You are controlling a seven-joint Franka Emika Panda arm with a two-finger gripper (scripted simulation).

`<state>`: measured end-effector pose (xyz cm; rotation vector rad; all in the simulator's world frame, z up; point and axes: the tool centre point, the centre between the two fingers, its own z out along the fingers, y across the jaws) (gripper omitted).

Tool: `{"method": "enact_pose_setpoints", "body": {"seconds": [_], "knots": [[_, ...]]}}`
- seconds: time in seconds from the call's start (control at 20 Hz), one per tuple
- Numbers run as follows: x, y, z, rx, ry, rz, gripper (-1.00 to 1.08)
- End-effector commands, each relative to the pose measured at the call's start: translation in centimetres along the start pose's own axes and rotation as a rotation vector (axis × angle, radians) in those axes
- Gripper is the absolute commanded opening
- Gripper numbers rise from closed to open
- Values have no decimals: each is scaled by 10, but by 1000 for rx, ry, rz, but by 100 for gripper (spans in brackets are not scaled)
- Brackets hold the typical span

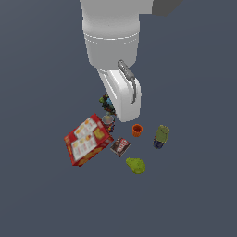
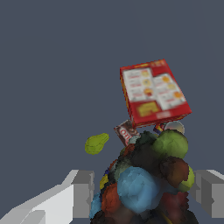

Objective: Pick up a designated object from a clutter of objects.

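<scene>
Pincer (image 2: 144, 194) spread wide, one finger (image 2: 81, 192) on each side of the dark speckled item (image 2: 144, 179); contact can't be confirmed. In the exterior view the arm (image 1: 121, 90) hides most of that item (image 1: 106, 102), which sits just beyond the small greyish can (image 1: 108, 121) and the red box (image 1: 88, 139). Orange cup (image 1: 137, 130), black-red packet (image 1: 120, 146), yellow-green lump (image 1: 135, 165) and green-and-navy item (image 1: 161, 136) lie apart on the worktop (image 1: 41, 194). No worktop edges visible.

The lumpy blackish speckled item (image 2: 146, 179) shows blue, green and red patches. The big flat box (image 1: 88, 140) is red with yellow-white panels. The small cup (image 1: 137, 130) is orange.
</scene>
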<state>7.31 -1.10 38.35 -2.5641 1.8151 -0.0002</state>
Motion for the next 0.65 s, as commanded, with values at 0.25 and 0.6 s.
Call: {"method": "enact_pose_setpoints", "body": {"seconds": [0.25, 0.6], "knots": [[8, -8, -27, 0, 0, 0, -100], [10, -11, -33, 0, 0, 0, -100]]}}
